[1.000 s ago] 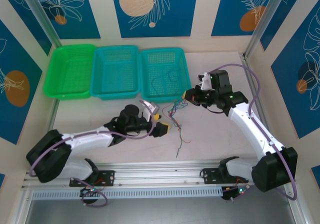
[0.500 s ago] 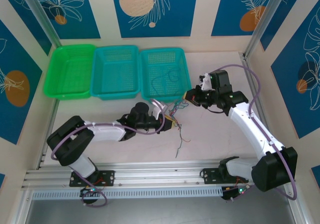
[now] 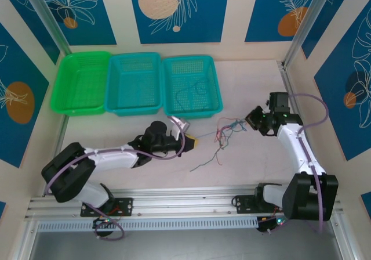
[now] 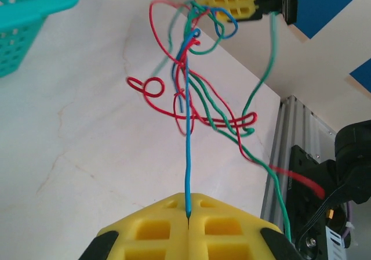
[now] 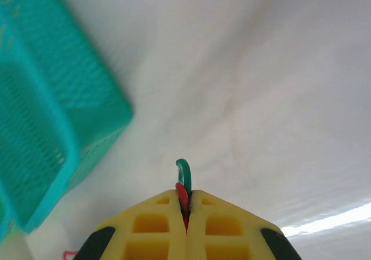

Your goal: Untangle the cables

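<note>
Top external view, left to right: the left gripper [image 3: 189, 141] lies low over the table [image 3: 145, 126], its yellow fingers [image 4: 156, 228] pressed together on the very end of a blue cable [image 4: 187, 155]. That strand runs taut and straight ahead of the fingertips into the knot [image 3: 226, 131] of cables, which hangs between the two grippers, nearer the right one. In the left wrist view, red loops and green strands cross the blue one just beyond its straight run, and loose red and green tails trail off to the side of the left fingertips.

Past the knot, the right gripper [image 3: 253, 119] is closed as well. Its wrist view shows the two pads clamped on a red cable [image 5: 182, 195] and a green cable [image 5: 183, 168] together, with a small green loop poking out just ahead of the tips. A teal basket [image 5: 52, 97] sits ahead and to the left of them.

The step in hand looks like drawing the blue strand out of the knot by pulling the rest away with the right fingers while the left fingers anchor the blue end. To do it well, pull along the strand's own line, directly away from the left fingertips and slowly. Because the hold is on the last bit of blue, a jerk would likely slip it free. Watch the red loops: if they cinch around the blue instead of sliding, ease off and regrip nearer the knot.
</note>
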### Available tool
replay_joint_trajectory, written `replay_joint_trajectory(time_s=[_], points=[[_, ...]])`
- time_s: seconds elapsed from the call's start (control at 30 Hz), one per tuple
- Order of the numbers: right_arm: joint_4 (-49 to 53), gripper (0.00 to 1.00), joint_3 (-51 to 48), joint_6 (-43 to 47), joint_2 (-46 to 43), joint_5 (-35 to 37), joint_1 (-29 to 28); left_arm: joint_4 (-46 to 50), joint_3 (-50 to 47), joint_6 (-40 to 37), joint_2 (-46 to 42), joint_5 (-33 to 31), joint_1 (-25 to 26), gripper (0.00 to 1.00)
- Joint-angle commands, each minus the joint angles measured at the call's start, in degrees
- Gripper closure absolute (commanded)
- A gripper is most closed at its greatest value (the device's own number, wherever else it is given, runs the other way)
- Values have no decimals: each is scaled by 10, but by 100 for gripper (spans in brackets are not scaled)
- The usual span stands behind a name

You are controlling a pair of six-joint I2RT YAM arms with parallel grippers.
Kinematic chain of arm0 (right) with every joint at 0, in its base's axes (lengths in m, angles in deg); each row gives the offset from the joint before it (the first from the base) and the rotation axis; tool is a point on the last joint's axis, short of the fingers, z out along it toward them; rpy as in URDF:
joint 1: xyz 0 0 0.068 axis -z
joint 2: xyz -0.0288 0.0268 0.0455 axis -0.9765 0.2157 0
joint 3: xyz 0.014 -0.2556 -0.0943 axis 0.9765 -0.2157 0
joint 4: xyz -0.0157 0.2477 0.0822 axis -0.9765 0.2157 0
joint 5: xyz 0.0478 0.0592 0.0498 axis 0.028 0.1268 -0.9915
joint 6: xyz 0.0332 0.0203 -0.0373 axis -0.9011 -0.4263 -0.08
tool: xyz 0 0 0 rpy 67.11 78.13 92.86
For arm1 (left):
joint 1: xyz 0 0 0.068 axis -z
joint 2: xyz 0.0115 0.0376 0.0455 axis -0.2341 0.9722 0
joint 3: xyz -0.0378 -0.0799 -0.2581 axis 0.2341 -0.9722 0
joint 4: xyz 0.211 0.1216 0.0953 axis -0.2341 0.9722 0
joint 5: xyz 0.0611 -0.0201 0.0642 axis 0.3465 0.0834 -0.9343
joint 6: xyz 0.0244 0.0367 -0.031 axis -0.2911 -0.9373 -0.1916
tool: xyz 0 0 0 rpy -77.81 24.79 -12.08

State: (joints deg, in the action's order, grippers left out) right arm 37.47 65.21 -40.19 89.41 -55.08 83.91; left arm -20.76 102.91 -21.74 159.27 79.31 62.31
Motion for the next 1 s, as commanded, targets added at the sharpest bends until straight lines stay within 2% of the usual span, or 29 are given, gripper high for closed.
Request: replay_joint_trajectory(time_s=[0.0, 0.07, 0.1, 0.13, 0.2, 0.27, 0.37, 0.5, 0.57, 0.63, 0.77, 0.9, 0.97], points=[[-33, 96, -29, 14, 5, 50, -19, 33, -17, -12, -25, -37, 4, 100], [-37, 87, -32, 41, 16, 86, -83, 33, -11, -10, -14, -42, 4, 100], [-34, 80, -32, 52, 25, 102, -112, 33, -7, -8, -6, -44, 4, 100], [-25, 69, -30, 61, 36, 119, -139, 33, -1, -6, 5, -49, 4, 100], [-9, 55, -24, 74, 48, 131, -170, 34, 9, -2, 23, -59, 4, 100], [3, 43, -26, 87, 40, 120, -186, 26, 13, 2, 40, -64, 4, 100], [-16, 31, -52, 117, -4, 70, -210, 18, 13, 7, 48, -65, 4, 100], [-33, 25, -79, 121, -62, 61, -287, 18, 7, 13, 39, -84, 4, 100], [-40, 24, -87, 107, -75, 116, -350, 15, 3, 16, 29, -88, 4, 100], [-42, 24, -94, 65, -68, 213, -409, 12, 3, 20, 20, -88, 4, 100], [-38, 24, -79, -6, 11, 342, -470, 14, 3, 23, -9, -88, 4, 100], [-37, 23, -38, -54, 129, 398, -504, 24, 1, 25, -66, -90, 4, 100], [-1, 15, -9, -105, 183, 434, -502, 38, 0, 18, -106, -92, 4, 100]])
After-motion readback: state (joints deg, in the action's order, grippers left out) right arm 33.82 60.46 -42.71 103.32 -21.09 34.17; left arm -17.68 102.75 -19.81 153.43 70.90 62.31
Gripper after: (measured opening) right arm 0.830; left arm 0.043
